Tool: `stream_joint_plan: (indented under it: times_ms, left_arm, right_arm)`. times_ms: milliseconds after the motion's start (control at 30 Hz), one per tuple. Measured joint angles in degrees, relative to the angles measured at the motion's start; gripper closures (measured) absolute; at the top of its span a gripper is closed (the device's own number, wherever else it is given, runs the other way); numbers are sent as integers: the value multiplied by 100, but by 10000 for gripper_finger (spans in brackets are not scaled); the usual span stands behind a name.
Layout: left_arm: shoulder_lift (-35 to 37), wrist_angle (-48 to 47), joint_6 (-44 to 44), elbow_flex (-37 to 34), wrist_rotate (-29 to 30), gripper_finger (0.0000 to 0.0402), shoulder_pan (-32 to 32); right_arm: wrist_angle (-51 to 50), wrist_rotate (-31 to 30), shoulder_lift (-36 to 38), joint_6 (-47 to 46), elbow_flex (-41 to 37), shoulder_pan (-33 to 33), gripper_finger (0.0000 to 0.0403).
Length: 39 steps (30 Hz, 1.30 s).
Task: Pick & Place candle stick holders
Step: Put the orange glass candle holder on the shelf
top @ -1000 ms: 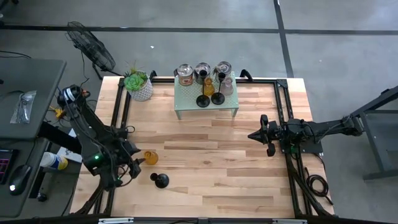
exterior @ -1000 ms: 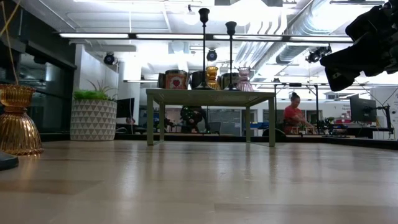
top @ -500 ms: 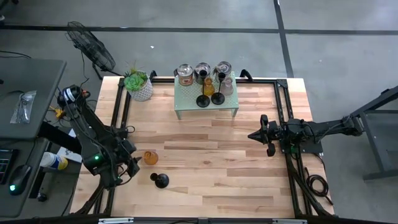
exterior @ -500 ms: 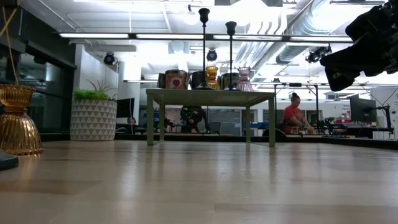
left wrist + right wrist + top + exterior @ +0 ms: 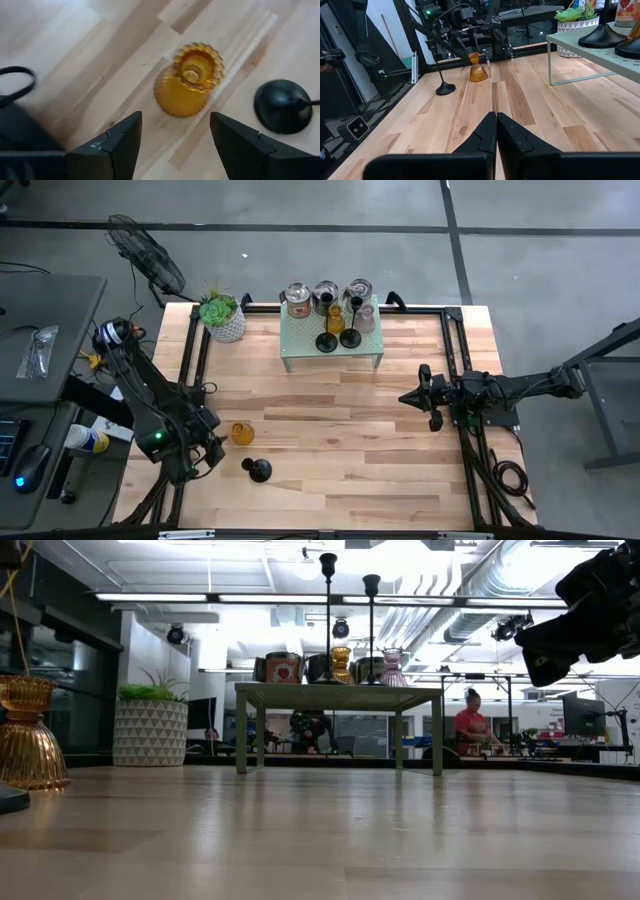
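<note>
An amber glass holder [image 5: 241, 433] stands upright on its flared base on the table at the near left; it also shows in the left wrist view [image 5: 187, 80]. A black stemmed holder [image 5: 258, 470] stands on its round base just beside it. My left gripper [image 5: 220, 444] is open and empty just left of the amber holder, its fingers [image 5: 122, 142] short of it. My right gripper [image 5: 408, 398] is shut and empty at the table's right. Three silver cups [image 5: 325, 292], two black stemmed holders [image 5: 327, 341], an amber one [image 5: 335, 320] and a pink one [image 5: 366, 320] stand on a pale green shelf [image 5: 300, 340].
A white pot with a green plant [image 5: 224, 318] stands at the far left corner. The pale green shelf [image 5: 340, 692] stands on legs at the far middle. A black frame [image 5: 455, 360] runs along the table's sides. People show in the room behind [image 5: 470, 725].
</note>
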State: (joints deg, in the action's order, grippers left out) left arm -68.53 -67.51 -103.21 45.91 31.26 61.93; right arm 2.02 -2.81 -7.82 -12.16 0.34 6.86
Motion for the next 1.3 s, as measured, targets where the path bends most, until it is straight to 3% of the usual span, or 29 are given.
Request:
stream_joint_plan:
  times_ms: [133,333,500,800,1033,1300]
  left_arm:
    - [-2,614,326,-264,217,153,0]
    - [-2,1526,1021,-731,637,82,83]
    - [-4,1903,909,-1148,707,51,79]
    - [-4,2379,759,-1537,1712,48,79]
    - [-4,2469,891,-1699,1918,50,74]
    - [-3,3043,1217,-1879,2057,104,74]
  right_arm:
    - [0,1,1,0,0,1,400]
    - [0,2,-1,0,0,1,400]
    - [-2,0,-1,0,-2,0,400]
    - [-2,0,0,0,0,0,400]
    - [-2,0,0,0,-1,0,400]
    - [-2,0,-1,0,0,1,400]
